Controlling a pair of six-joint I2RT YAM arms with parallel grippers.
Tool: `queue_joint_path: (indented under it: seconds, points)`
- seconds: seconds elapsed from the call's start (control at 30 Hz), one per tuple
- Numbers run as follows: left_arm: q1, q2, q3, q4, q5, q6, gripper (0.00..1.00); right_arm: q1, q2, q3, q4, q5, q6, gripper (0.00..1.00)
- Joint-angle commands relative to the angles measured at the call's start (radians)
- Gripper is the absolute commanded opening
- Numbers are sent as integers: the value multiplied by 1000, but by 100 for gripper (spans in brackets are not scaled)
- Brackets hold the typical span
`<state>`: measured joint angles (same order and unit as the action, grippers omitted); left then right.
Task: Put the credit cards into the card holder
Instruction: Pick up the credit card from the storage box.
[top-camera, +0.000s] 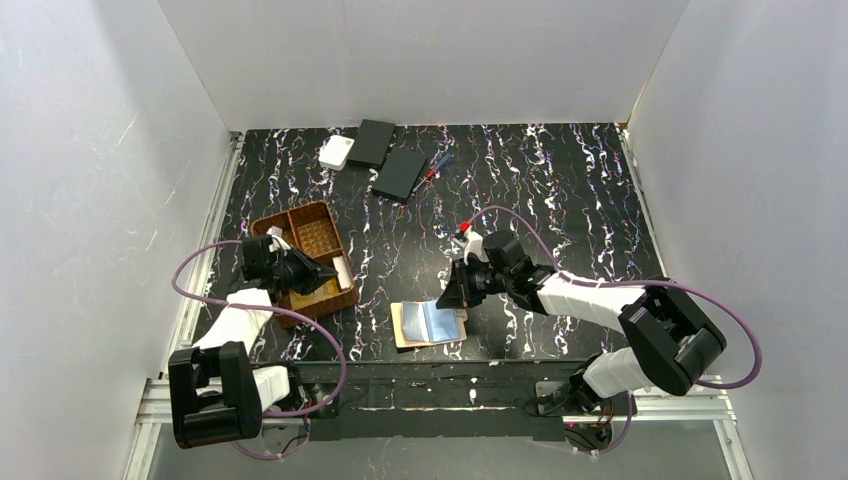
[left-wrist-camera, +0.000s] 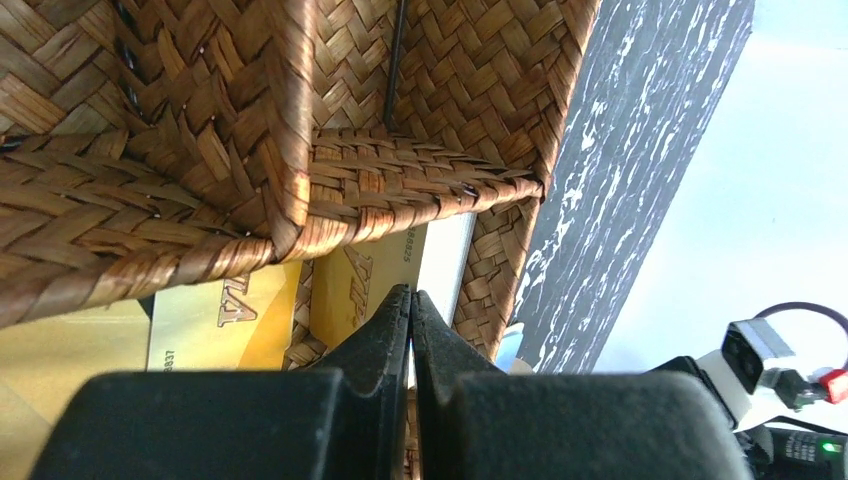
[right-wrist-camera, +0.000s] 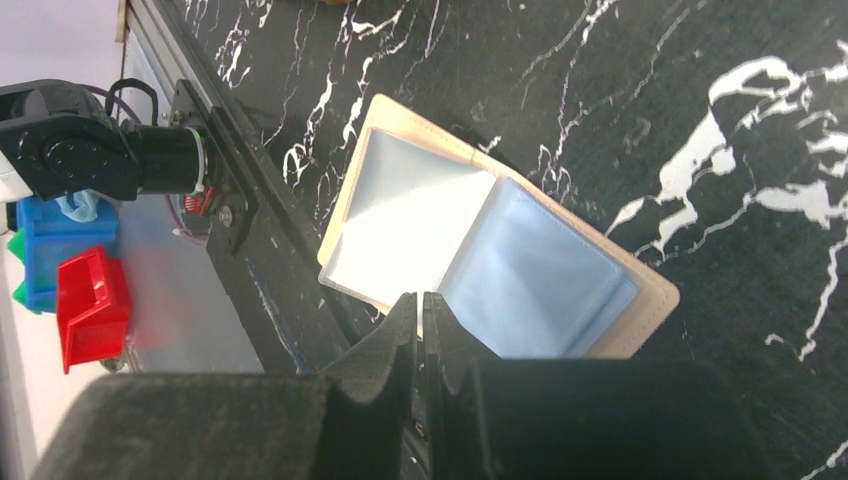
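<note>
The card holder (top-camera: 430, 323) lies open on the black marbled table near the front edge, tan with shiny clear pockets; it also shows in the right wrist view (right-wrist-camera: 500, 250). My right gripper (top-camera: 462, 292) is shut and empty, its tips (right-wrist-camera: 420, 298) just over the holder's far edge. Orange-gold credit cards (left-wrist-camera: 220, 318) lie in the near compartment of the brown woven tray (top-camera: 305, 255), with a pale card (left-wrist-camera: 447, 255) beside them. My left gripper (left-wrist-camera: 412, 293) is shut just above these cards and holds nothing that I can see.
Two flat black boxes (top-camera: 372, 142) (top-camera: 400, 173), a white square box (top-camera: 336, 151) and a pen (top-camera: 432, 168) lie at the back. The woven tray's walls (left-wrist-camera: 300, 120) rise close round my left fingers. The table's front edge rail (right-wrist-camera: 240, 200) runs beside the holder.
</note>
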<state>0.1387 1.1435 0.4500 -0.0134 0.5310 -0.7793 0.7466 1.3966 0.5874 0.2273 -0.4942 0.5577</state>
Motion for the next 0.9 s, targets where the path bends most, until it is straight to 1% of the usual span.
queue_joint_path:
  seconds: [0.0,0.13,0.27,0.3,0.4,0.43,0.47,0.57,0.63,0.73,0.8,0.87]
  points:
    - [-5,-51,53,-107,-35,56,0,38,25,104,-36,63,-43,14]
    - [-5,-87,83,-163,-56,78,0,80,50,165,-81,165,-65,17]
    - [-6,-84,103,-173,-39,80,0,130,84,227,-106,264,-80,22]
    - [-7,-80,112,-182,-33,84,0,150,95,249,-120,298,-82,24]
    - [-6,-84,157,-248,-42,108,1,197,128,318,-141,396,-84,38]
    - [-6,-93,175,-284,-53,121,4,212,140,337,-145,432,-83,43]
    - [-6,-102,197,-316,-66,134,11,226,152,351,-144,466,-82,49]
    - [-6,-130,281,-431,-104,196,35,269,204,414,-135,561,-84,64]
    - [-6,-144,335,-499,-140,235,46,296,249,468,-137,613,-81,71]
    - [-5,-170,404,-575,-203,290,54,333,321,568,-154,685,-86,74]
    - [-5,-184,442,-603,-239,329,57,358,379,647,-188,756,-95,74]
    - [-6,-195,462,-617,-267,348,59,379,433,717,-222,816,-114,72]
